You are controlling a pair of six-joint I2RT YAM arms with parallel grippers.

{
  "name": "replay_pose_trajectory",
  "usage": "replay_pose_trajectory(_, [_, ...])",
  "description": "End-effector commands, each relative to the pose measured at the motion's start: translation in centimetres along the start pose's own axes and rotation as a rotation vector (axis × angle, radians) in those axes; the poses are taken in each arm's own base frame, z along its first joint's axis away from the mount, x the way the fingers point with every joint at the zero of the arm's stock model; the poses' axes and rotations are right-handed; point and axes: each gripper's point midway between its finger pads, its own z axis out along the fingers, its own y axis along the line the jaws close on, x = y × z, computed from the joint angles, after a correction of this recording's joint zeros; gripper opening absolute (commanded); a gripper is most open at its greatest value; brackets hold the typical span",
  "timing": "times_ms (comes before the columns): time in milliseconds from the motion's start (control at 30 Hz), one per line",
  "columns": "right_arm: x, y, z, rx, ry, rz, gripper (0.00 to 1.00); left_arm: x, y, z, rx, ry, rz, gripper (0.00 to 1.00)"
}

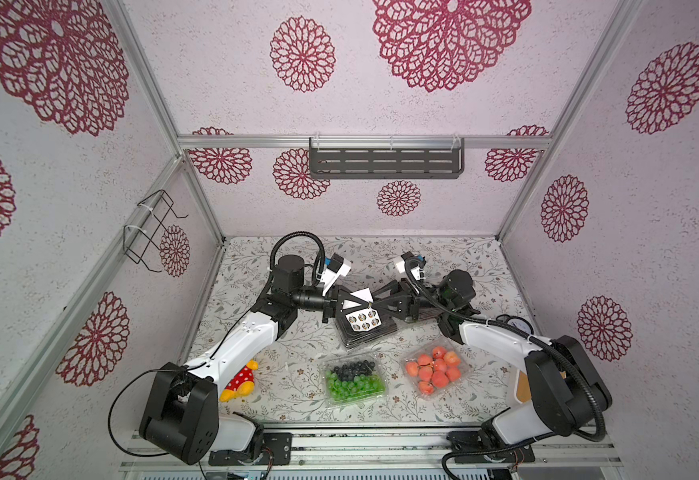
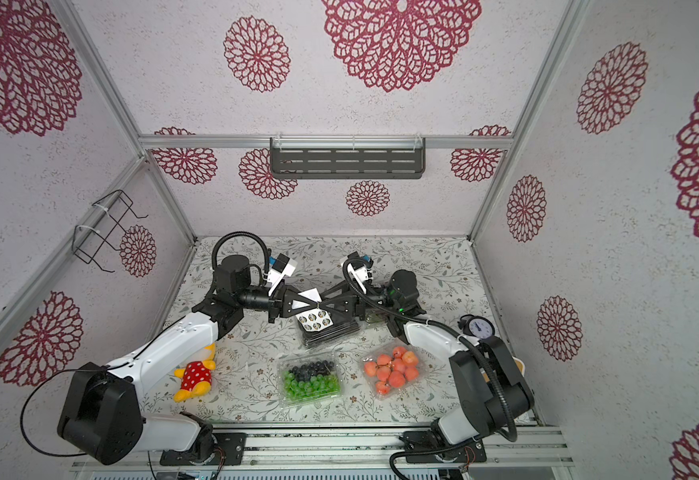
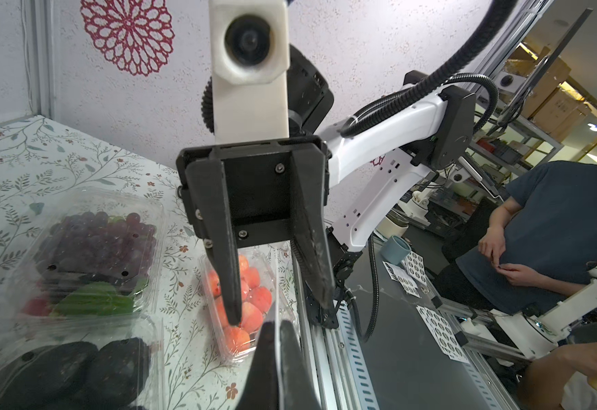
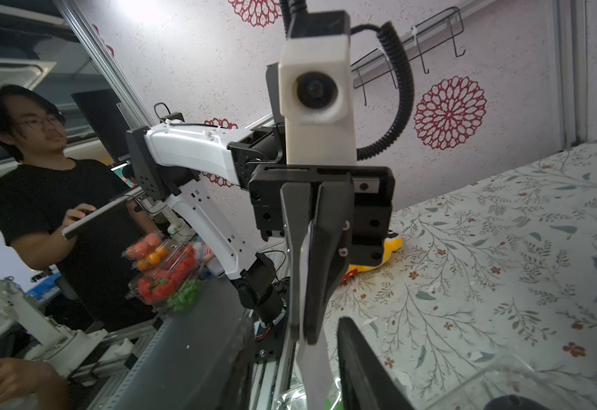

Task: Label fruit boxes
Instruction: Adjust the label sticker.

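— What kind of place is this?

— A table [image 1: 281,386] under a leafy floral cloth, closed in by pale walls [image 1: 339,104] printed with red rosettes. There is a dark shelf [image 1: 385,164] on the back wall and a wire rack [image 1: 152,232] on the left one.

— Where are the fruit boxes?

— The black-fruit box [image 1: 370,337] sits mid-table, right below the spot where the two grippers meet tip to tip. The purple-fruit box [image 3: 94,241] is just beside it, on the right gripper's side. The green-and-blue box [image 1: 354,380] and the orange-red box [image 1: 435,370] lie nearer the front edge, apart from both.

— And the jaws?

— The left gripper [image 4: 304,333] is clenched on the sticker sheet [image 1: 362,322], which hangs over the black-fruit box. The right gripper [image 3: 280,311] has its jaws parted and holds nothing.
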Motion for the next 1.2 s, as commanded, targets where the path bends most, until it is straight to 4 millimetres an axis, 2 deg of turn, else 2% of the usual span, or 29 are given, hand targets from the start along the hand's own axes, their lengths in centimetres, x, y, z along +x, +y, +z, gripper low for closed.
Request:
replay_pose_trajectory(0, [-0.3,-0.3,0.3,0.051,0.032,-0.075,0.25,-0.2,-0.4,-0.3,0.004,0.005,0.032,0.00])
replay_pose_trajectory(67, [-0.2,-0.3,0.4,0.036,0.039,-0.059,0.16,-0.2,-0.4,-0.4,0.003,0.004,0.036,0.00])
replay_pose_trajectory(133, [0.0,-0.5,0.5,0.030,0.046,-0.048,0.13,-0.2,-0.5,-0.4,0.006,0.004,0.035,0.00])
replay_pose_trajectory(367, [0.7,0.2,0.1,0.022,0.057,-0.053,0.15,-0.3,-0.8,-0.4,0.019,0.005,0.037,0.00])
replay_pose_trajectory(533, [1.0,0.1,0.2,0.020,0.074,-0.046,0.13,-0.6,-0.4,-0.4,-0.002,0.000,0.037,0.00])
replay_pose_trajectory(667, [1.3,0.3,0.1,0.017,0.078,-0.050,0.00,-0.5,-0.1,-0.3,0.001,0.003,0.026,0.00])
replay_pose_trajectory(767, [1.1,0.6,0.0,0.018,0.066,-0.075,0.00,-0.6,0.2,-0.2,-0.003,0.004,0.017,0.00])
replay_pose_trajectory(800, [1.0,0.7,0.0,0.019,0.058,-0.074,0.00,-0.6,0.2,-0.2,-0.002,0.004,0.015,0.05])
replay_pose_trajectory(867, [0.7,0.7,0.0,0.019,0.054,-0.080,0.00,-0.6,0.0,-0.2,0.002,0.002,0.018,0.26])
replay_pose_trajectory(967, [0.3,0.5,-0.1,0.030,0.045,-0.081,0.00,-0.5,-0.3,-0.5,-0.003,-0.013,0.029,0.37])
replay_pose_trajectory(1067, [-0.1,0.7,-0.2,0.026,0.026,-0.087,0.00,-0.4,-0.6,-0.9,-0.007,-0.045,0.046,0.37])
replay_pose_trajectory(1167, [-0.3,0.8,-0.2,0.025,0.016,-0.086,0.00,-0.2,-0.8,-1.0,-0.005,-0.046,0.045,0.29])
